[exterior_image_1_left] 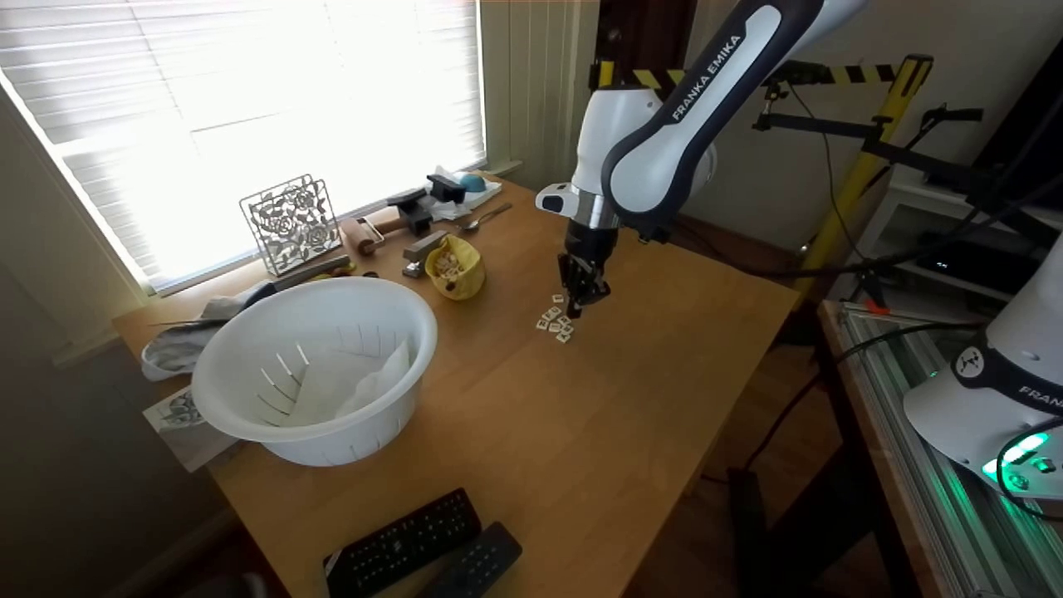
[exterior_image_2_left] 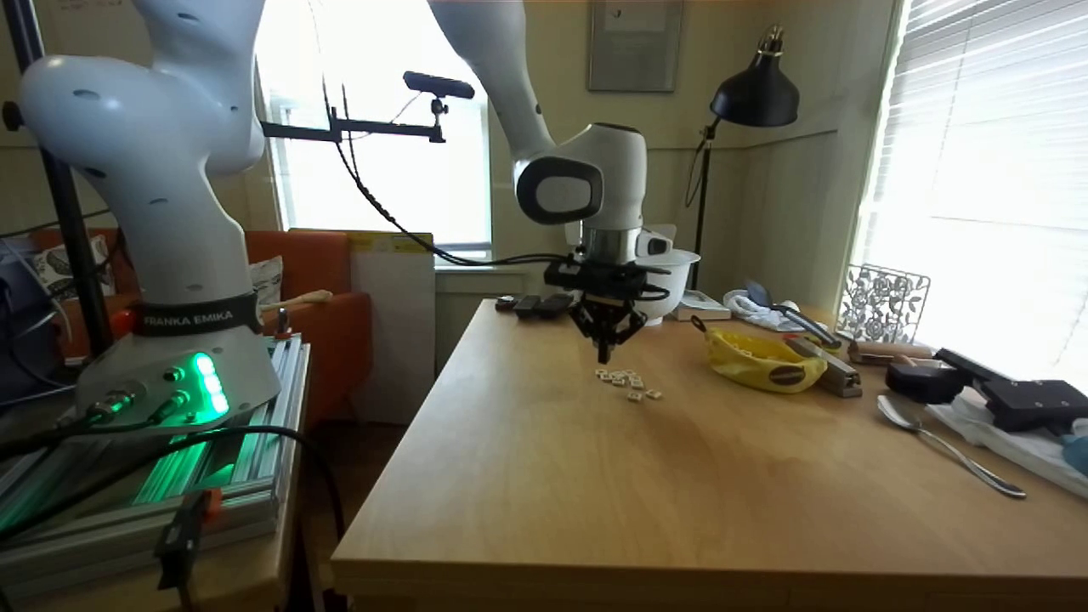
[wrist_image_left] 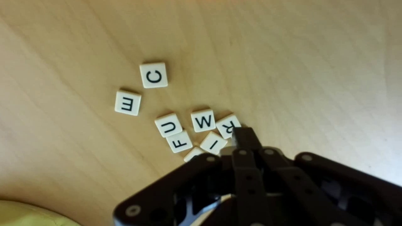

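My gripper (wrist_image_left: 247, 138) is shut, its dark fingers together, with nothing visible between them. It points down just above a loose group of white letter tiles on the wooden table; the gripper also shows in both exterior views (exterior_image_1_left: 574, 309) (exterior_image_2_left: 604, 350). In the wrist view the fingertip partly covers the R tile (wrist_image_left: 225, 125). The I tile (wrist_image_left: 213, 143) and W tile (wrist_image_left: 203, 121) lie close by. The U tile (wrist_image_left: 168, 125) touches the F tile (wrist_image_left: 179, 142). The C tile (wrist_image_left: 154, 75) and E tile (wrist_image_left: 127, 103) lie apart. Another tile (wrist_image_left: 192, 153) is partly hidden by the gripper.
A yellow pouch (exterior_image_1_left: 467, 282) holding small pieces stands near the tiles. A large white bowl (exterior_image_1_left: 311, 428) and black remotes (exterior_image_1_left: 407, 540) are on the table (exterior_image_1_left: 531, 448). A spoon (exterior_image_2_left: 952, 450), a stapler-like metal object (exterior_image_2_left: 837, 374) and a metal rose-pattern holder (exterior_image_2_left: 884, 302) line the window side.
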You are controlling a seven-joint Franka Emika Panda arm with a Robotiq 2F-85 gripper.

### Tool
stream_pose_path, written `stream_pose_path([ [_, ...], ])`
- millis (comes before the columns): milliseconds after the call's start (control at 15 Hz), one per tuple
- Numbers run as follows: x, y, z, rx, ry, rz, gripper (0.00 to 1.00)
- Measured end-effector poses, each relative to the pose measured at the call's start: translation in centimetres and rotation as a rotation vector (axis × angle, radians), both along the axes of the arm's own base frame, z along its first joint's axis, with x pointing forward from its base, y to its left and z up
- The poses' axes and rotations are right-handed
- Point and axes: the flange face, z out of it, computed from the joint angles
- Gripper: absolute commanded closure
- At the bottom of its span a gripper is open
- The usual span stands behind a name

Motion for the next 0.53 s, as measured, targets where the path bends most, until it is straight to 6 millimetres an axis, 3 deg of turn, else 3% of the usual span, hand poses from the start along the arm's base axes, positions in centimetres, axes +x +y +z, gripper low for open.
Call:
stream_pose_path([
  [533,-0.09,0.08,-0.57,-0.021,-0.06,-0.009,1.0],
])
